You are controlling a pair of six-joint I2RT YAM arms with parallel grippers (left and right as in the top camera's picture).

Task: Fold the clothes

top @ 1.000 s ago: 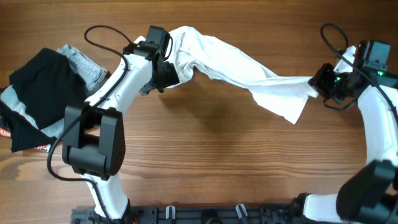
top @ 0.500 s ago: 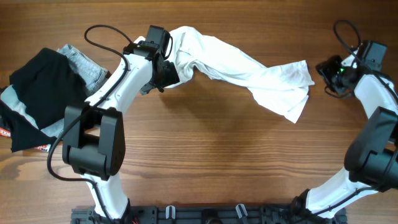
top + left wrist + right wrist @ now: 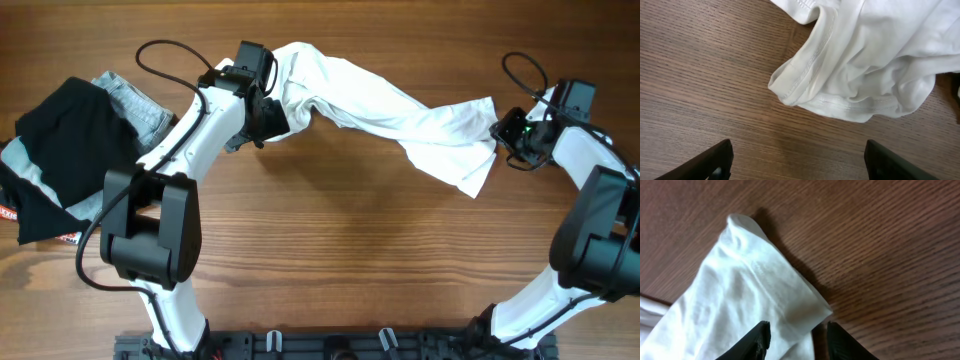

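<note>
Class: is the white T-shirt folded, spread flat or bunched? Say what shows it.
Bunched. The T-shirt lies as a twisted, wrinkled band across the table, with its hems crumpled and no neat fold.

Plain white T-shirt [image 3: 400, 115], brown wood-grain table [image 3: 330, 250], black garment [image 3: 55, 140] and pale blue-grey denim [image 3: 140, 105] at the left edge.

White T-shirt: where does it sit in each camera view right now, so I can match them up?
Overhead: the white T-shirt lies stretched across the upper middle.
Left wrist: its bunched, hemmed edge fills the upper right.
Right wrist: one end runs from the lower left to the centre.
Shared landmark: the wooden table, under the cloth in every view.
</note>
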